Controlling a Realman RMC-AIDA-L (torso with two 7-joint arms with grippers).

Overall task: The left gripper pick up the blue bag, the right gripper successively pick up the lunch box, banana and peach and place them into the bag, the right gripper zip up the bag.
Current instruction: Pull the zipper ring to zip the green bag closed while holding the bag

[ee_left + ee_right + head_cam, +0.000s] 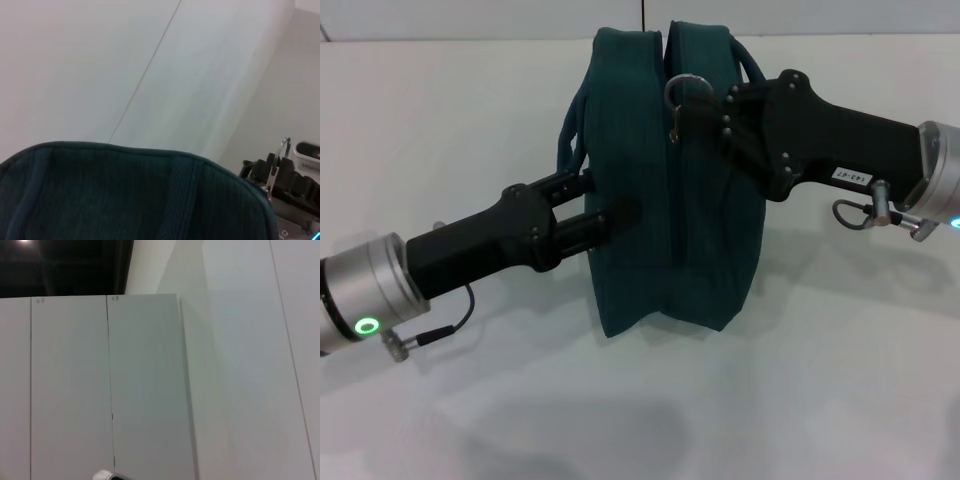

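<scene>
Head view: blue bag [670, 190] upright on bench [840, 380], left claw [605, 205] open at its side, right claw [705, 110] clenched at the ring pull [685, 92] near the zip's end; pulling askew could tip the bag or slip off.

Black arms, silver wrists, green ring-light

Before me is a plain white desk [470, 120]. The blue bag [670, 180] stands upright on it near the middle, its bottom edge resting on the surface and its shadow falling toward my right. I see nothing else lying on the desk.
</scene>
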